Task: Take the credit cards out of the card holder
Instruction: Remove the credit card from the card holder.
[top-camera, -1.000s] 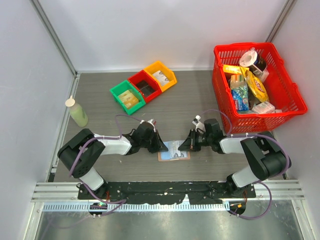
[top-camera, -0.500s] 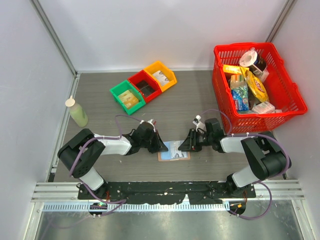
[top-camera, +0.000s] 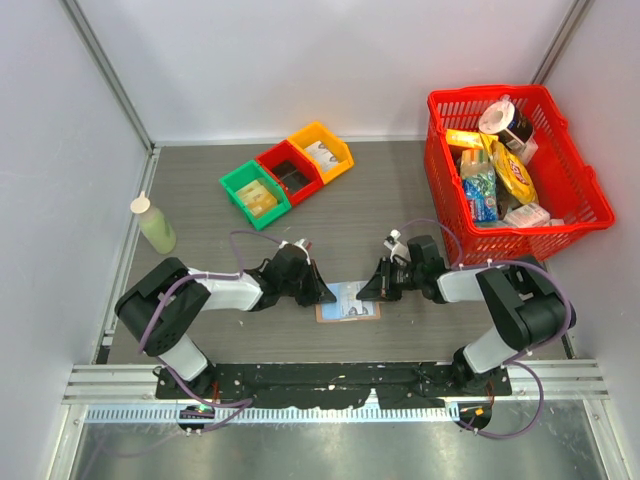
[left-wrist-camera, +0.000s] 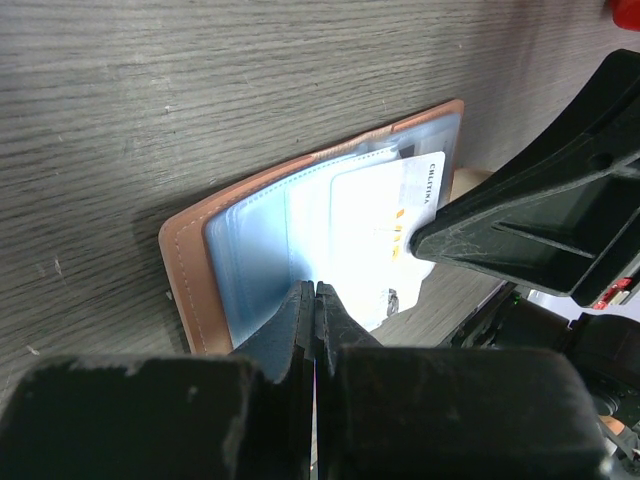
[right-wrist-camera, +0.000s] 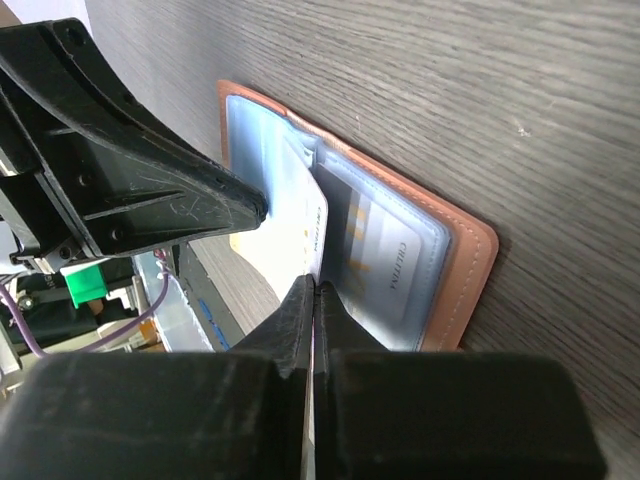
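Note:
The tan-pink card holder (top-camera: 348, 303) lies open on the table between my two grippers, its pale blue sleeves facing up. My left gripper (top-camera: 322, 291) is shut at the holder's left side, its tips (left-wrist-camera: 316, 290) pinched on the blue inner sleeve (left-wrist-camera: 250, 265). My right gripper (top-camera: 369, 289) is shut on the edge of a whitish credit card (right-wrist-camera: 296, 215), which stands partly out of a sleeve. The same card shows in the left wrist view (left-wrist-camera: 365, 225). Another credit card (right-wrist-camera: 388, 268) sits inside a clear sleeve of the holder (right-wrist-camera: 462, 262).
A red basket (top-camera: 575, 185) full of groceries stands at the back right. Green, red and yellow bins (top-camera: 286, 173) stand at the back centre-left. A pale green bottle (top-camera: 155, 224) stands at the left, near the side wall.

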